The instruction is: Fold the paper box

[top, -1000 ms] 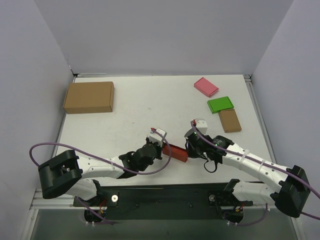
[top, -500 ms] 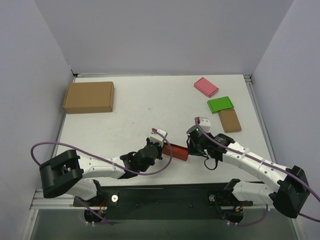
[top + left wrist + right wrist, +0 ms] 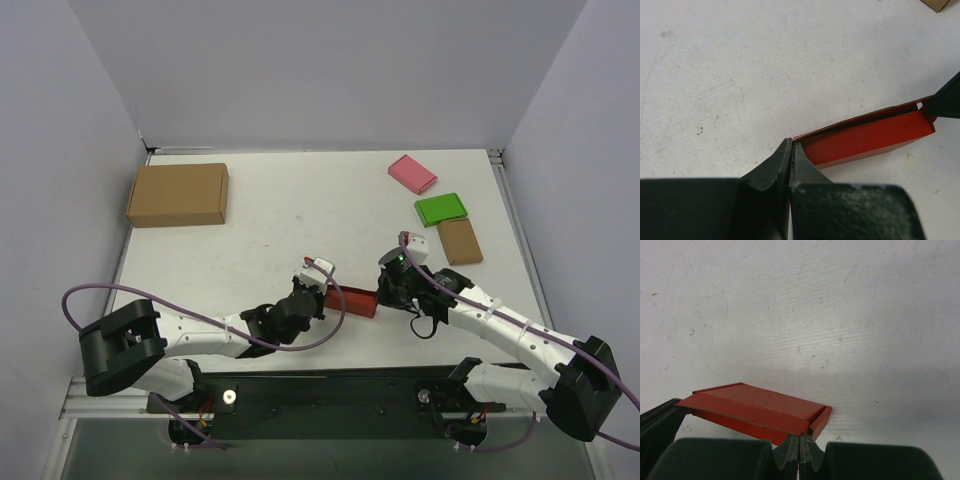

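On the tabletop (image 3: pixel 300 210), the right arm (image 3: pixel 500 325) has moved slightly toward the back of the table over the last second, while the left arm (image 3: pixel 200 335) has stayed where it was. The box (image 3: pixel 352 300) lies near the front edge between the two arms, well apart from the cartons at the back, and its right end has followed the right arm, so it now sits straighter and more stretched out. The left gripper (image 3: pixel 791 145) is fully closed, with the box's left corner running into its tips. It appears to be pinching thin card there. The right gripper (image 3: pixel 799 440) is nearly closed at the box's right end, where the red edge meets its tips, and it seems to have a flap nipped, though the card between the pads is too thin to see. My reading is that the two arms are pulling the box taut to set a crease. One long side is raised, so folding looks underway but not finished.
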Motion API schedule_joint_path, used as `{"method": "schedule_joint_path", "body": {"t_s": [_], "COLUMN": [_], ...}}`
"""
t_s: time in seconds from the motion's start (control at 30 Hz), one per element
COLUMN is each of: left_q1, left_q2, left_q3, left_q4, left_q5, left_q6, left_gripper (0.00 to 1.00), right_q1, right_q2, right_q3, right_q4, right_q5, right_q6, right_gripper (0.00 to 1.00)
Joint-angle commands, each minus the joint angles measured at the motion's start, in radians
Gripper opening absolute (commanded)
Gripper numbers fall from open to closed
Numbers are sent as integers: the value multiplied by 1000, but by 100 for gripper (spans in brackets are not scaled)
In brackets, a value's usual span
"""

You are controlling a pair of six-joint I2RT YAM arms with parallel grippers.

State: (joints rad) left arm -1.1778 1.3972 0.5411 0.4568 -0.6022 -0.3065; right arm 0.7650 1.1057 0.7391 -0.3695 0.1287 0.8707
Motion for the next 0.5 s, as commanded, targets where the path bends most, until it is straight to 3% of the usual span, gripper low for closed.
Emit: {"method": "schedule_joint_path", "body": {"t_s": [0.0,0.47], "left_q1": [-25,-25], "left_q2": [48,51], "left_q3": [-40,-29], "left_q4": [-242,-250], "left_q5": [105,104], "left_q6": [-6,-20], "left_gripper": [0,0], "right_q1": [3,42], "right_q2": [-15,-30], "right_q3": [-15,-87], "right_q4": [107,55], "right_q5": [-58,-9], "right_q6": [50,-4], "right_gripper": [0,0]}}
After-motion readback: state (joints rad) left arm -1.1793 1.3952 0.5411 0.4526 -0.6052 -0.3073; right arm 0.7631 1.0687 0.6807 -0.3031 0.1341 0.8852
